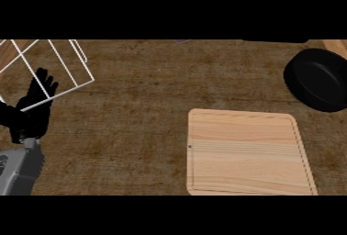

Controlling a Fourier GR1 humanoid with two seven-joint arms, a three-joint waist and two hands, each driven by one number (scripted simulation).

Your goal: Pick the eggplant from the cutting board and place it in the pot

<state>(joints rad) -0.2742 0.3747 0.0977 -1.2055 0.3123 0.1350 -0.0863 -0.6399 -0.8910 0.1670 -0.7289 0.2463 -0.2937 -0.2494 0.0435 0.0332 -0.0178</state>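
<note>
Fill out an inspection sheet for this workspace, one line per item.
Surface: brown counter, bare around the board.
Job's things: wooden cutting board lies flat at lower right with nothing on it; black pot sits at the right edge, beyond the board; no eggplant seen.
Clutter: white wire rack at upper left.
Hands: left hand open, fingers up, resting at the left edge, overlapping the rack in view; right hand not in view.
Cables: nothing seen.
Surroundings: nothing seen.

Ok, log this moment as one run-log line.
left hand: open, resting at left edge | right hand: not in view | cutting board: bare | eggplant: not visible | pot: upper right, inside looks dark
</note>
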